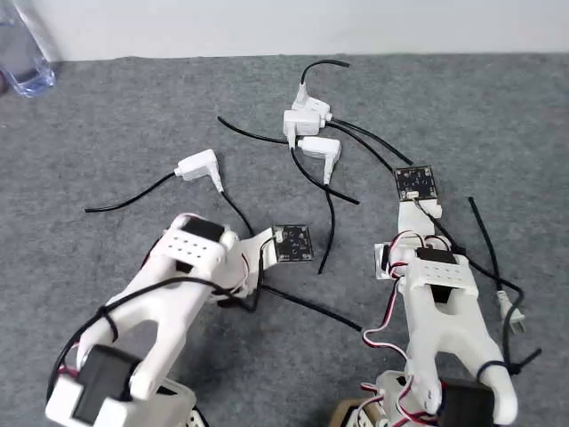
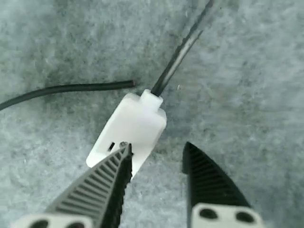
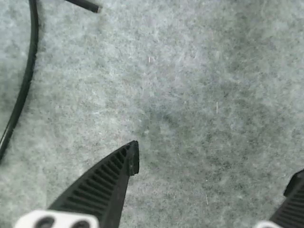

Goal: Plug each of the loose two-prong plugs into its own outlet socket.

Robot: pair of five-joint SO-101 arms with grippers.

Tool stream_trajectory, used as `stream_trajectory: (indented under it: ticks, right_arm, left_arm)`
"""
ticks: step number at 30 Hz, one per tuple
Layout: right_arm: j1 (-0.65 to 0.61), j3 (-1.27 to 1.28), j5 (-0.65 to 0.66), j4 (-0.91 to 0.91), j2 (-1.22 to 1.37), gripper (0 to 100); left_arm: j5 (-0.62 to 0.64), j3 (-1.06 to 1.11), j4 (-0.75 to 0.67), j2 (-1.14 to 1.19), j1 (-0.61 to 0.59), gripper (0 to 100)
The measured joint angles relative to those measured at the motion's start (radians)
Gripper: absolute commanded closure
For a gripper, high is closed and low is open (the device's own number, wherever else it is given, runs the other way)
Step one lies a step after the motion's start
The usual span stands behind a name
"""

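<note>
left gripper: ribbed black fingers moderately parted, holding nothing; one tip touched a white rectangular plastic connector block on a black cable, lying on the grey felt table cover at near left. block face bore a small dark slot; prongs indiscernible. right gripper: fingers wide apart over bare felt, one cut off at the edge. white angled two-prong plug: near right, loose. white outlet cluster: far centre.

Your high camera looked down on the grey mat from behind both arms; each wrist camera faced that mat very closely.
</note>
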Motion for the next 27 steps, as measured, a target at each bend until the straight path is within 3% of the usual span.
stream_trajectory:
  ticks: [11, 20, 27]
  right_arm:
    - [-0.023, 0.0, 0.026, 0.0, 0.0, 54.1]
    - [-0.023, 0.0, 0.031, 0.0, 0.0, 54.1]
    - [-0.025, 0.0, 0.031, 0.0, 0.0, 54.1]
  left_arm:
    - [-0.009, -0.025, 0.032, 0.02, 0.009, 99]
    - [0.008, -0.003, 0.167, 0.063, 0.129, 99]
    - [0.015, 0.014, 0.272, -0.072, 0.127, 99]
